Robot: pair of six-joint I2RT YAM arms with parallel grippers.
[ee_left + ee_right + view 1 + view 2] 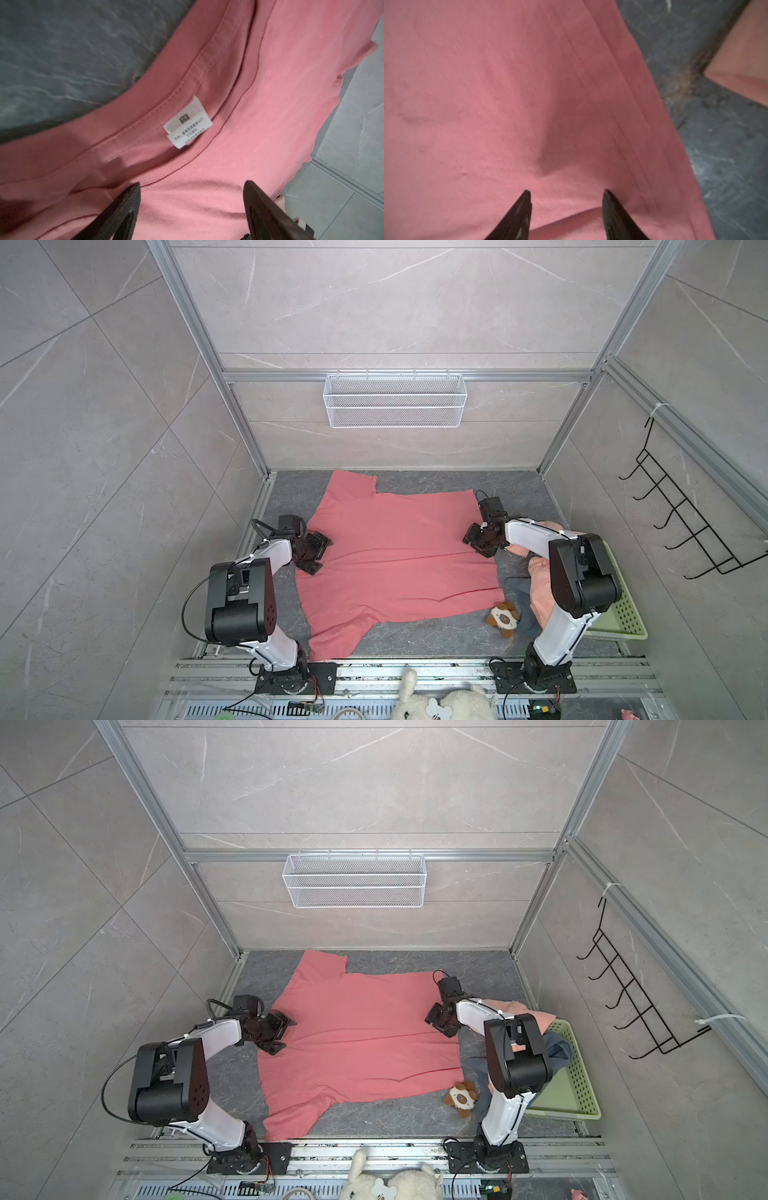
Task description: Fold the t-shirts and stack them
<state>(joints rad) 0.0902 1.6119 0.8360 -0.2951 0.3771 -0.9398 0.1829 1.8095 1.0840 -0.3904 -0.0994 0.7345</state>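
A coral-red t-shirt (pixel 395 556) (pixel 361 1036) lies spread flat on the dark grey table, neck to the left and hem to the right. My left gripper (pixel 324 549) (pixel 192 184) hovers open just over its collar, close to the white neck label (pixel 188 122). At the hem side, my right gripper (pixel 471 541) (pixel 566 191) is open on the fabric, with a low fold of cloth between its fingers. A peach t-shirt (pixel 519 1011) (pixel 741 62) and a blue-grey t-shirt (pixel 557 1048) lie crumpled at the right, partly hidden by the right arm.
A pale green basket (pixel 582 1094) sits at the right edge under the crumpled shirts. A brown-and-white plush toy (pixel 503 617) lies by the red shirt's near right corner. A white wire basket (pixel 395 400) hangs on the back wall, a black hook rack (pixel 685 522) on the right wall.
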